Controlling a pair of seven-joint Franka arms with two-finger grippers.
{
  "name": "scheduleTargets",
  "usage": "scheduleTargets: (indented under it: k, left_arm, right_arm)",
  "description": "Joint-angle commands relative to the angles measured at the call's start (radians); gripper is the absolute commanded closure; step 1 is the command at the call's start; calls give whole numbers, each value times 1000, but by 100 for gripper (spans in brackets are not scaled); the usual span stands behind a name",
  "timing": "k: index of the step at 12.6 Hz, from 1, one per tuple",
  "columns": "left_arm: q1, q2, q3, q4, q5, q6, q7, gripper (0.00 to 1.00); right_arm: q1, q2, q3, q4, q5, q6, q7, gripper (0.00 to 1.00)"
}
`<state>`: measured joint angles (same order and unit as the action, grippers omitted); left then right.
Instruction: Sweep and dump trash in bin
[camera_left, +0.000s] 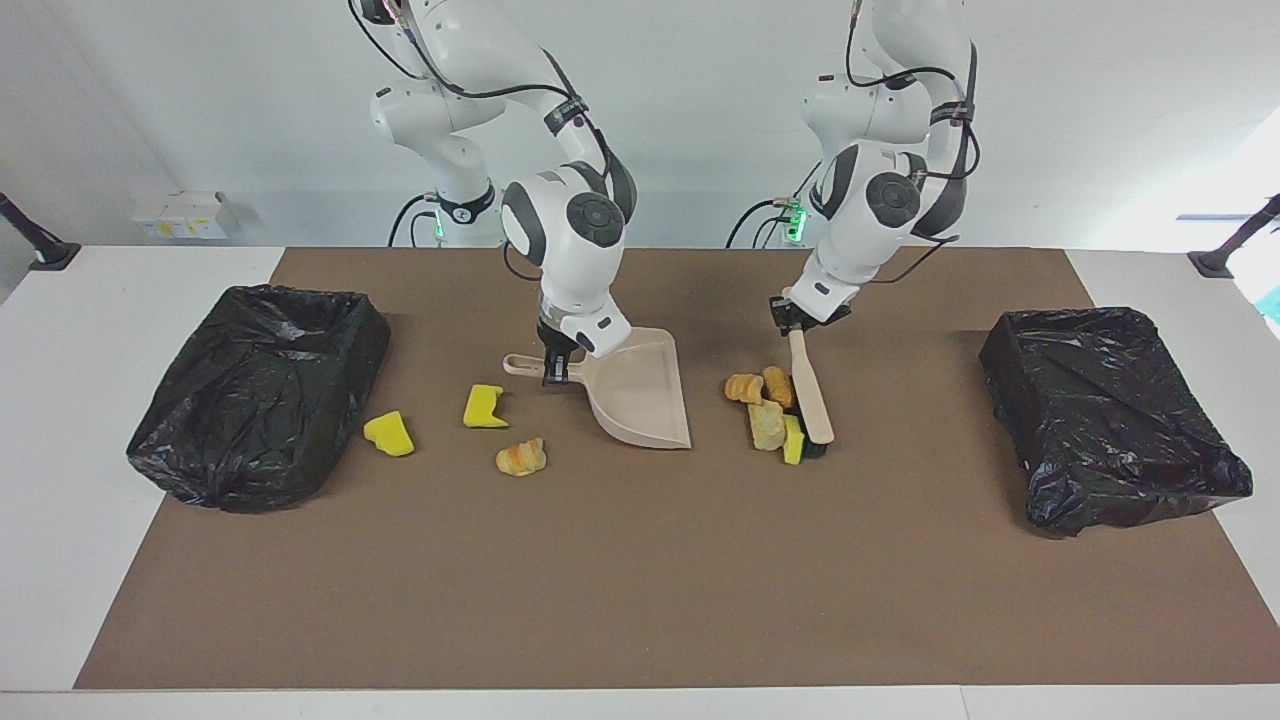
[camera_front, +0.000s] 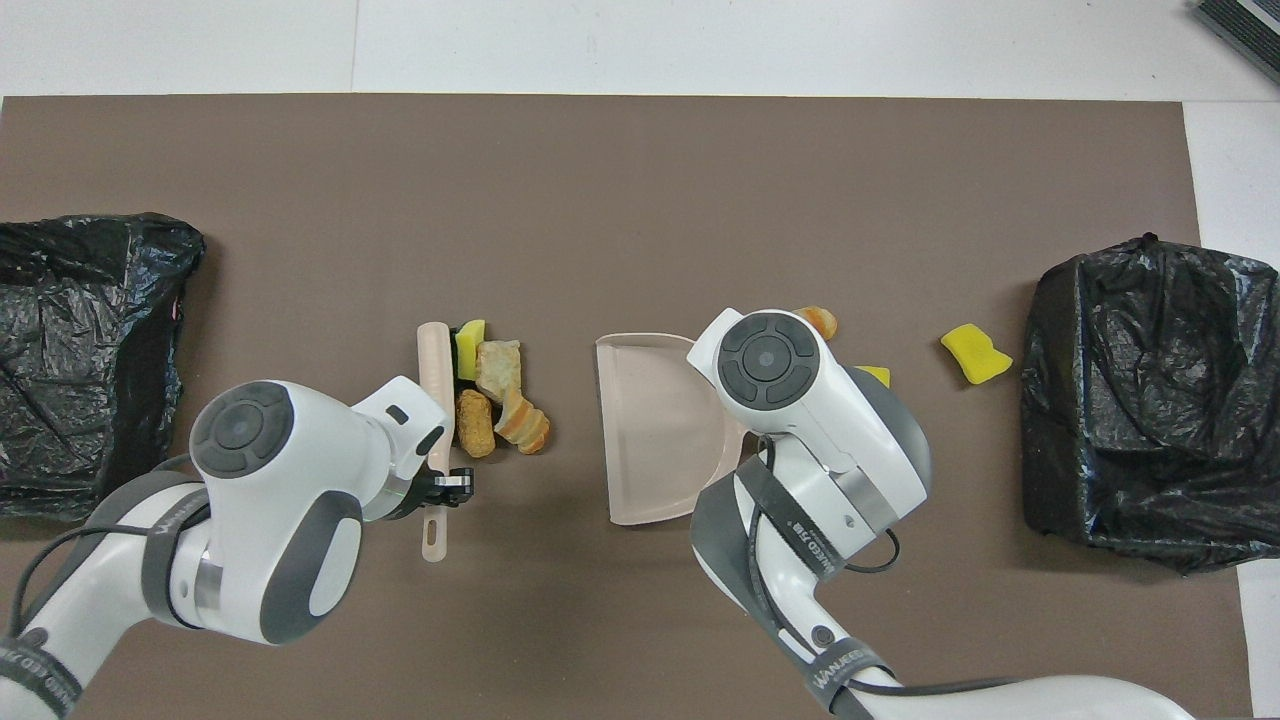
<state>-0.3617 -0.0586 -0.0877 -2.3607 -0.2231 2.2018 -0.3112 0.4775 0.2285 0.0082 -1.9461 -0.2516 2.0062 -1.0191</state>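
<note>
My left gripper (camera_left: 793, 318) is shut on the handle of a beige brush (camera_left: 808, 395) whose black bristles press against a cluster of trash (camera_left: 765, 405): golden-brown lumps and a yellow chunk. In the overhead view the brush (camera_front: 434, 370) and the cluster (camera_front: 495, 400) lie a short gap from the dustpan's open mouth. My right gripper (camera_left: 556, 372) is shut on the handle of the beige dustpan (camera_left: 640, 400), which holds nothing. Two yellow chunks (camera_left: 388, 433) (camera_left: 484, 406) and a croissant-like lump (camera_left: 521, 457) lie beside the dustpan toward the right arm's end.
A bin lined with a black bag (camera_left: 250, 420) stands at the right arm's end of the brown mat. A second black-bagged bin (camera_left: 1110, 420) stands at the left arm's end. A small white box (camera_left: 180, 214) sits on the table near the robots.
</note>
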Motion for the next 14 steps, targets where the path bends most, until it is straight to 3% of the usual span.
scheduleTargets:
  k: [1,7,10,14]
  left_arm:
    - [-94,31,13,26,-22,44,-28,100]
    - [-273,31,11,74,-146,44,-71,100]
    - [-302,28,9,101,-153,29,-97,100]
    - [-301,19,11,155,-177,-37,-300,100]
  right_arm:
    - [-8,-21,6,-13,-24,-26,-47,100]
    - [3,-6,6,-10,-11,20,-13,100]
    - [3,12,7,-10,-2,74,-1,100]
    - [0,21,9,15,29,78,-6,100]
